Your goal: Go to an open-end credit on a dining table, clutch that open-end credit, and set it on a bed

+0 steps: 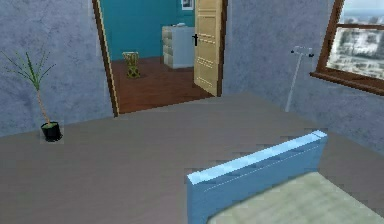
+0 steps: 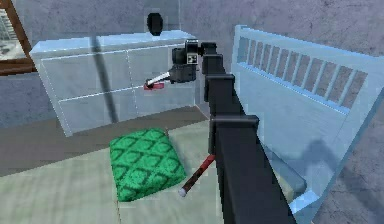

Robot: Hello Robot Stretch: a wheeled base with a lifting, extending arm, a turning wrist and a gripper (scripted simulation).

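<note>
— Where is the card?

— I hold a small red thing (image 2: 152,87) at the far end of my gripper (image 2: 158,82), at eleven o'clock in the arm side view. It hangs clear of the bed (image 2: 60,190) below, with the pale blue dresser (image 2: 90,80) behind it. It is too small for me to tell by its shape that it is a card.

— And your fingers?

— My fingers (image 2: 165,76) are thin lines there. I cannot tell whether they are apart or together.

— What else is by you?

— A green pillow (image 2: 145,165) lies on the bed at seven o'clock. A thin red-and-white stick (image 2: 200,175) lies at six, just beside my arm (image 2: 235,140). The slatted blue board (image 2: 300,80) stands at three, and a dark rounded thing (image 2: 155,22) sits on the dresser at twelve.

— And ahead?

— In the forward view the blue end board (image 1: 255,165) is at five o'clock. An open doorway (image 1: 150,50) is at twelve, a potted plant (image 1: 40,95) at nine and a window (image 1: 355,45) at two.
</note>
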